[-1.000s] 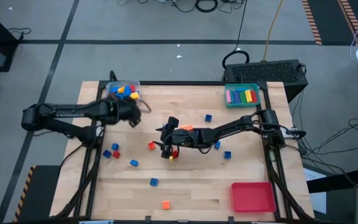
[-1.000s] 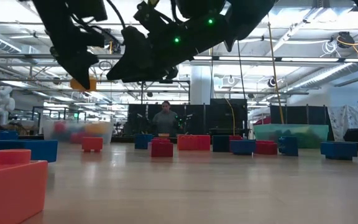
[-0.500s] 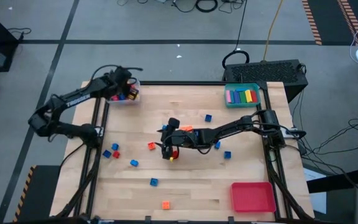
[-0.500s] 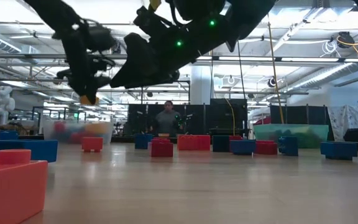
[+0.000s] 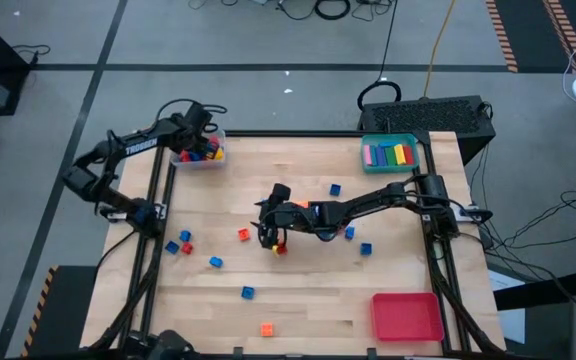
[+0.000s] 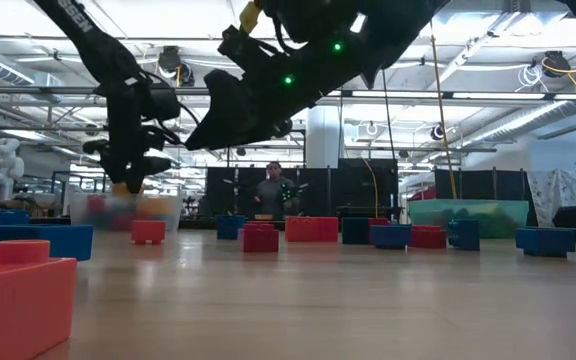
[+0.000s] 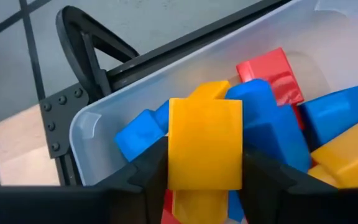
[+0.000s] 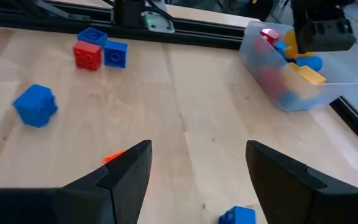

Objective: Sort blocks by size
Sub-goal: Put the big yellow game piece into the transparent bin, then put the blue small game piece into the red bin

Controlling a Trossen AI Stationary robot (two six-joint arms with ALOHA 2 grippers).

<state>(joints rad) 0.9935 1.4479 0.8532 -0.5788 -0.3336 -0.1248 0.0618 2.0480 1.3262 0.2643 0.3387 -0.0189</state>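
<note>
My left gripper (image 5: pixel 196 141) is over the clear tray (image 5: pixel 204 160) at the table's far left, shut on a yellow block (image 7: pixel 205 143). The tray holds several blue, yellow and red blocks (image 7: pixel 272 118). In the low view the left gripper (image 6: pixel 125 180) hangs just above the tray. My right gripper (image 5: pixel 270 235) is open low over the middle of the table. An orange block (image 8: pixel 112 157) lies beside one of its fingers and a red block (image 5: pixel 280 247) lies close by. Loose blue, red and orange blocks lie scattered on the table. My left gripper pinches the yellow block by two opposite sides (image 7: pixel 174 149) between its two fingers, coming from above and pointing down into the clear tray. The block's broad face is toward the wrist camera. Whether it rests on the blocks below, I cannot tell.
A teal tray (image 5: pixel 390 153) with long coloured bars stands at the far right and a red tray (image 5: pixel 406 317) at the near right. Loose blocks: blue (image 5: pixel 334 188), blue (image 5: pixel 366 248), orange (image 5: pixel 243 234), red and blue (image 5: pixel 185 242), blue (image 5: pixel 248 292), orange (image 5: pixel 266 328).
My left gripper has swung from the table's left middle toward the far edge to the clear tray, carrying the yellow block, and has come down over the tray. My right gripper has stayed over the middle of the table.
</note>
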